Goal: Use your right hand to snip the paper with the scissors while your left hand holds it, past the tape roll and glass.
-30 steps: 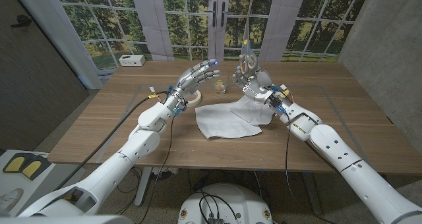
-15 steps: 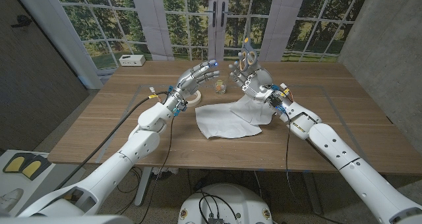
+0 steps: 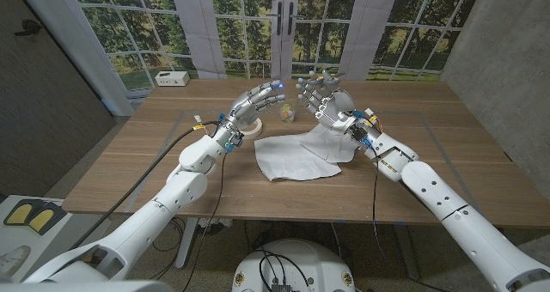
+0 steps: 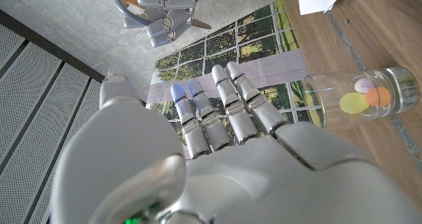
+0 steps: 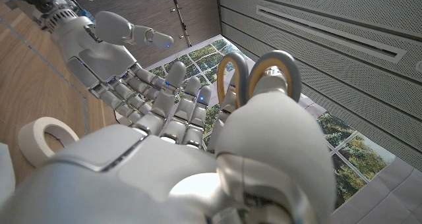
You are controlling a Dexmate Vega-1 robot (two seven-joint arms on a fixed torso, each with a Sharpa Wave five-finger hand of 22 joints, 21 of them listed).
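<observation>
So we've got the scissors (image 5: 258,71) gripped in the right robot hand (image 3: 324,99), raised; left robot hand (image 3: 254,105) hovers open and empty. Paper (image 3: 296,157) lies uncut on the counter (image 3: 129,167); holding and snipping remain.

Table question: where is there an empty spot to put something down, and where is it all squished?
Bare wood lies right of the right hand and near the white box at the far left. It is crowded mid-table: paper, tape roll and glass sit under both hands, the left hand too.
</observation>
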